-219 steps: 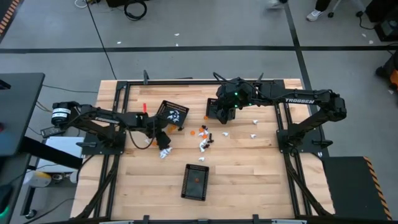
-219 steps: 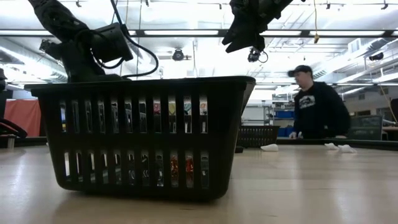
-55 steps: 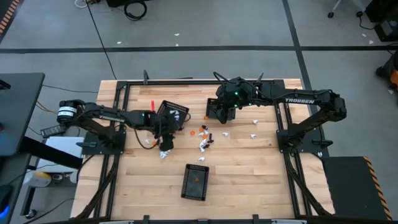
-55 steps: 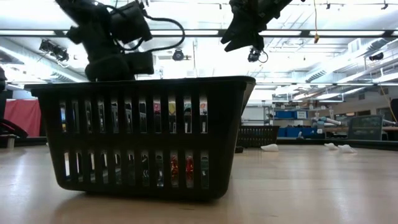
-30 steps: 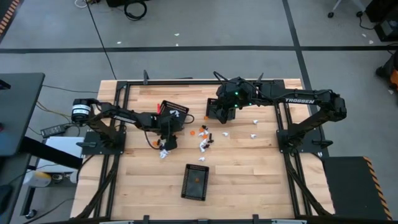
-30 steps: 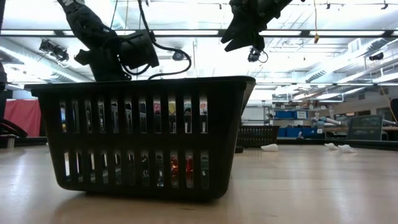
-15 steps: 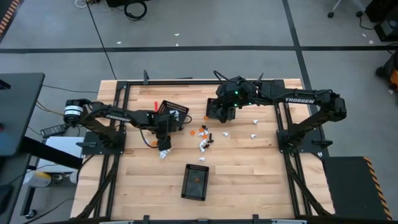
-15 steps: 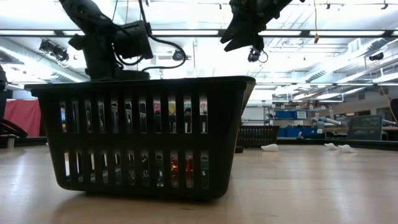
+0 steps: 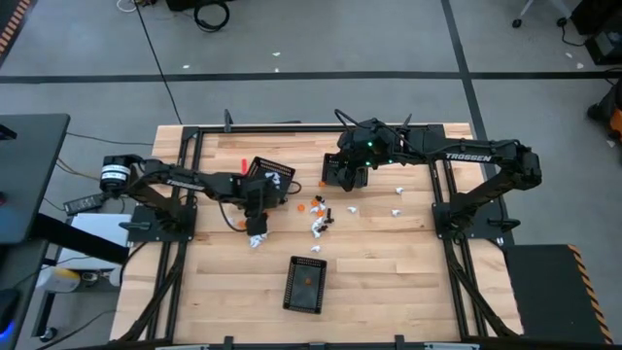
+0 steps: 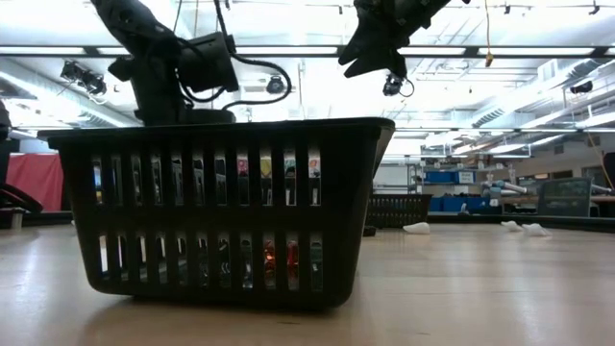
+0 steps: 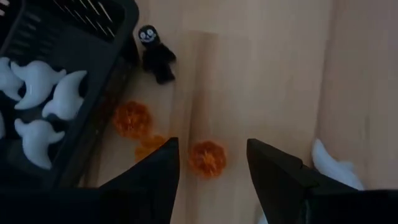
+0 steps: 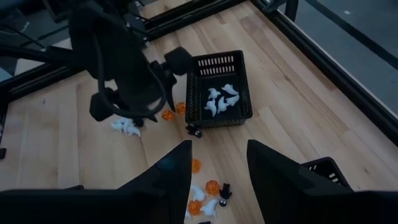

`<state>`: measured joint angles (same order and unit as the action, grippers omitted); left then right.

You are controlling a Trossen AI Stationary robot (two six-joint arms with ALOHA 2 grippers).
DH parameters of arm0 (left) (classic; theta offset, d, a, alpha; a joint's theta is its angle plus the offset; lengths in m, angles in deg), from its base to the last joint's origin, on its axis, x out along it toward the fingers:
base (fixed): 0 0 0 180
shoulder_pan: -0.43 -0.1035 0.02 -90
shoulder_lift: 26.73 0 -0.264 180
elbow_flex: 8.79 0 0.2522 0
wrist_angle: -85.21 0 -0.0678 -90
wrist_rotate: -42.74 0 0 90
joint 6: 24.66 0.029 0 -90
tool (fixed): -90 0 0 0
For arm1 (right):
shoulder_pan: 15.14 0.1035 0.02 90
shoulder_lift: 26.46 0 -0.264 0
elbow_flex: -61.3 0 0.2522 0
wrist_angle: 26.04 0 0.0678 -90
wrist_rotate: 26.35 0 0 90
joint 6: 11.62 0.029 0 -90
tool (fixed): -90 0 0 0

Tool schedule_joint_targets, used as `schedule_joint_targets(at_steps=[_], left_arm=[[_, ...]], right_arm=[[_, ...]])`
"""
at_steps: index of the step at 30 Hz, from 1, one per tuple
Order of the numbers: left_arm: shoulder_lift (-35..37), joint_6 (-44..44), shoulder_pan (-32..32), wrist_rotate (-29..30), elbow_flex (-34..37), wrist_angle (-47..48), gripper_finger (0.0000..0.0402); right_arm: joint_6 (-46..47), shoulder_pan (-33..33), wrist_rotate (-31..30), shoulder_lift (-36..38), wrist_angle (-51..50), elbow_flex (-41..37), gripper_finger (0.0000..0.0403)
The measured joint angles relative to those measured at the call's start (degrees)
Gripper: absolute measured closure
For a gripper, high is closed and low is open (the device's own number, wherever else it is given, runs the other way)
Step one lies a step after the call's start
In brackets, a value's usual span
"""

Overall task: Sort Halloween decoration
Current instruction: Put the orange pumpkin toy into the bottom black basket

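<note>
Small orange, white and black trinkets lie scattered mid-table. My left gripper points down, open, near the ghost basket. In the left wrist view its fingers stand on either side of an orange pumpkin trinket lying on the wood, without touching it. Two more orange pieces and a black figure lie by the basket wall. White ghosts lie inside that basket. My right gripper hangs open above a second basket at the far side.
A third black basket stands near the table's front edge and fills the low view, hiding the left fingers there. White ghosts lie by the left gripper and toward the right. Bare wood lies on the near left and right.
My left gripper has shifted slightly toward the table's middle and tipped from a slant to more upright. It is moving slowly now. The right arm and the trinkets have not moved.
</note>
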<state>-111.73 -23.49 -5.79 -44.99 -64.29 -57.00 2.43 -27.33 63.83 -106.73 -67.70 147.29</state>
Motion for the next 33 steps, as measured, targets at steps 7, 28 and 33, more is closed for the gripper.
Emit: schedule_joint_targets(at_steps=[7,28,33], left_arm=[[-3.1,-0.5,0.1,0.0,0.0,-0.4,0.0207],[-4.8,-1.4,-0.3,-2.6,-0.3,0.4,0.0292],[-4.3,-2.4,-0.5,-3.0,-0.2,-0.1,0.0303]], right_arm=[[0.5,0.0,0.7,0.0,0.0,0.0,0.0243],[0.6,0.0,0.8,0.0,0.0,0.0,0.0243],[0.6,0.0,0.8,0.0,0.0,0.0,0.0243]])
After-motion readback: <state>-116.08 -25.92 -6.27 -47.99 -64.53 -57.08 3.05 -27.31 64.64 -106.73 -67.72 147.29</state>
